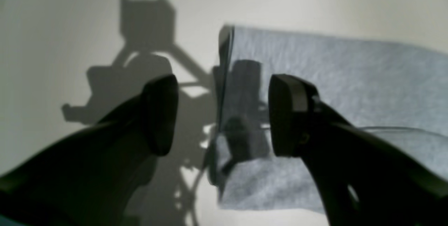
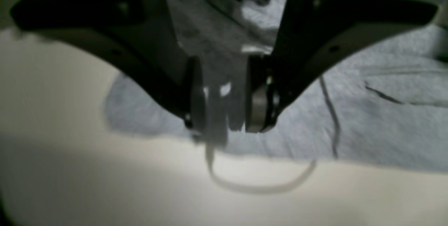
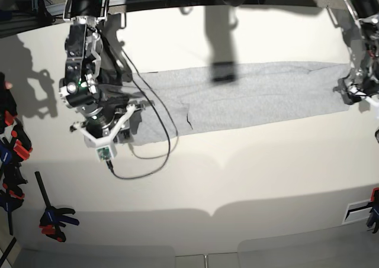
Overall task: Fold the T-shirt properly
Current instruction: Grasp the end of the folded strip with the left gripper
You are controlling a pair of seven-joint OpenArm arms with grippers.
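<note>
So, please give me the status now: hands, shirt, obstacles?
Left hand open above the shirt end. Right hand partly open over the shirt. Shirt a long strip on the table. Nothing blocking.

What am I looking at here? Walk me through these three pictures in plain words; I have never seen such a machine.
This is a robot with two arms, each ending in a two-fingered gripper. The wide picture looks down from above on a white table. The other two come from cameras on the wrists, looking along the fingers. A grey T-shirt lies across the table as a long band. The right gripper is partly open above the cloth near one end of it. The left gripper is open and holds nothing, hanging over the other end. A dark cable trails from the right arm, and some clamps sit at the table's side.
</note>
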